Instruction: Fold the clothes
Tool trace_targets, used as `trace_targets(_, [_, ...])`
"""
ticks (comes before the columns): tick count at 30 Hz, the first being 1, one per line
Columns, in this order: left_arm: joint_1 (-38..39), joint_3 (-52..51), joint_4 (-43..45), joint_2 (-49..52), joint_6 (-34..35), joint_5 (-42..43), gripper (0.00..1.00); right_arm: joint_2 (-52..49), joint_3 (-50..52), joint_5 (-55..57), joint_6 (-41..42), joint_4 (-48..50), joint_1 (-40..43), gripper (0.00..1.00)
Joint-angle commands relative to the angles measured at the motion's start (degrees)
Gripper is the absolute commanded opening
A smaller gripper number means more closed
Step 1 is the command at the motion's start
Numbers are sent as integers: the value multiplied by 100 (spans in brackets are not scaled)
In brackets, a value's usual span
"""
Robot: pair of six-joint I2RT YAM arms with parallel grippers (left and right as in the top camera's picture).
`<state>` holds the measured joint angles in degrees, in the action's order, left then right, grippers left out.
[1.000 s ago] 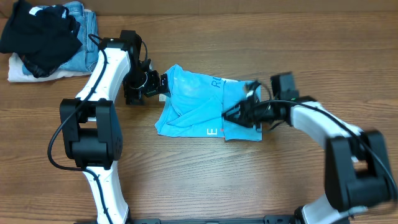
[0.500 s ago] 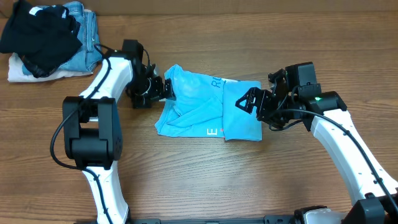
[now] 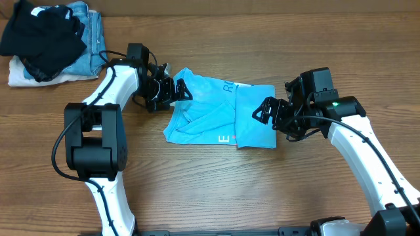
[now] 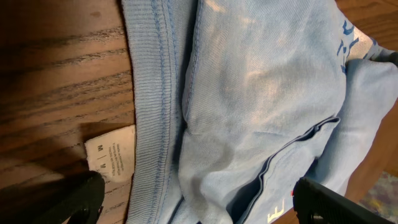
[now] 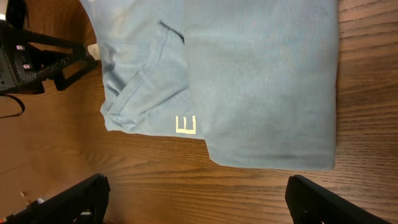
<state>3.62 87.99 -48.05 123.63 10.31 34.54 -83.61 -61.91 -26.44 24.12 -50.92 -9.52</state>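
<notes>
The sky-blue T-shirt (image 3: pixel 216 115) lies partly folded at the centre of the desk (image 3: pixel 210 190), a pale "E" (image 5: pixel 185 125) near its lower edge. The collar label (image 4: pixel 112 158) has print too small to read. The left gripper (image 3: pixel 178 90) at the collar and the right gripper (image 3: pixel 261 111) over the right edge both gape wide, holding nothing.

You have one light sky-blue T-shirt (image 3: pixel 216 115) lying flat on the wooden table (image 3: pixel 197 190), partly folded into a rough rectangle. Its right side is turned over as a smooth panel (image 3: pixel 256 121). The left side is creased and bunched. Note the pale letter "E" (image 3: pixel 224 138) at the near edge. The ribbed collar (image 4: pixel 149 93) and white label (image 4: pixel 111 158) are at the left end.
</notes>
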Motion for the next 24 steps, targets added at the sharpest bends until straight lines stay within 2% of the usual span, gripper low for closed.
trace_targets(1, [33,-208,42,173,-131,-44,100,109,-39,94,-59,46,-20,95])
trace_targets(15, [372,-739,717,173,219,-46,90,66,271,94,-57,243,-20,95])
trace_targets(18, [479,-844,850,173,337,-46,80,61,271,94,-57,245,-20,95])
trace_targets(24, [608,-951,1054,173,411,-87,75,61,271,94,-57,240,-20,95])
